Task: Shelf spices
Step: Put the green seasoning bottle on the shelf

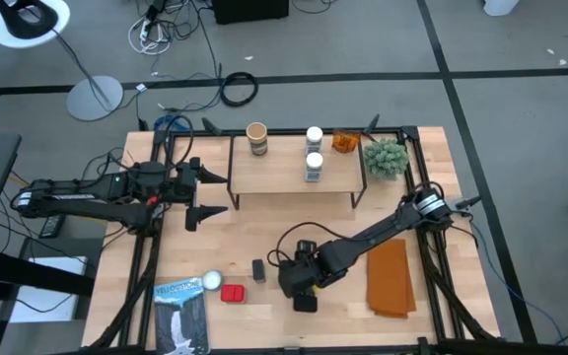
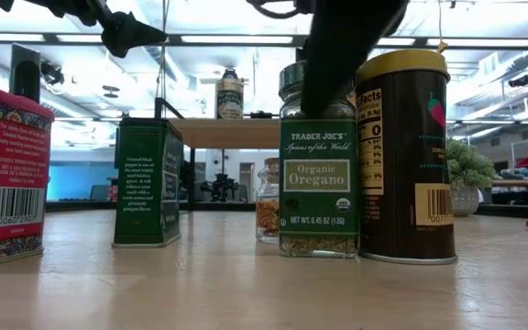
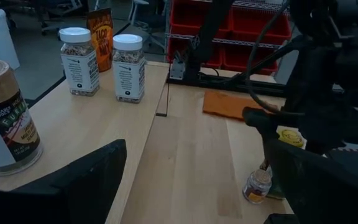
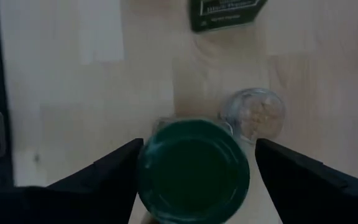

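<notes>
Your right gripper (image 4: 194,168) stands wide, straddling the green-lidded oregano jar (image 4: 193,170) from above, poised to clamp and carry it to the shelf (image 1: 289,168).

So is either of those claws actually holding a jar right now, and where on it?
Neither. The right gripper stands open over the green-lidded oregano jar, a finger either side of its lid, not gripping. The left gripper is open and empty beside the shelf.

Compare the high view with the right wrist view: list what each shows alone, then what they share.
High view only: the shelf carrying three jars, the waiting left gripper beside it, open, and the orange cloth.
Right wrist view only: the green-lidded jar from above, between the right gripper's open fingers, and a small clear jar beside it.
Both: the black pepper tin.
</notes>
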You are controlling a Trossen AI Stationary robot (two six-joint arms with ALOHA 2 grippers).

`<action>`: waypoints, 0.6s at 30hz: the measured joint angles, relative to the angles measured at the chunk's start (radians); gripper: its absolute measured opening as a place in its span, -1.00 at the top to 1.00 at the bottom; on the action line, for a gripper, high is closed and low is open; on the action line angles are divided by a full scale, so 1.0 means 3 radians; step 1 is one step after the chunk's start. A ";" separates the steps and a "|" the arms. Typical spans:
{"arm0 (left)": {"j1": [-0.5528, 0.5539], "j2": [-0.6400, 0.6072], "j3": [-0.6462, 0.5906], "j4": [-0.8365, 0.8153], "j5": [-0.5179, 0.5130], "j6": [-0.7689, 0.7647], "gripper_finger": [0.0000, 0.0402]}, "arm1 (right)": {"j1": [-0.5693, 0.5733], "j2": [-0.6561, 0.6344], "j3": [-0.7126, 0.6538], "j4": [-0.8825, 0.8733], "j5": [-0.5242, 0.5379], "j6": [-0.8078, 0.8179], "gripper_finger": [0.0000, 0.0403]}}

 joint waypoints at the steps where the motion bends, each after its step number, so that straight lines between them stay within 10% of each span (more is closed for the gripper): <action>1: -0.0001 0.0001 0.0000 0.0000 0.0001 0.0001 -0.97 | -0.0010 -0.0001 0.0004 0.0023 -0.0028 0.0024 -0.52; 18: 0.0000 0.0000 0.0000 0.0000 0.0000 -0.0083 -0.97 | -0.0113 -0.0009 0.0010 -0.0040 -0.0256 0.0202 0.01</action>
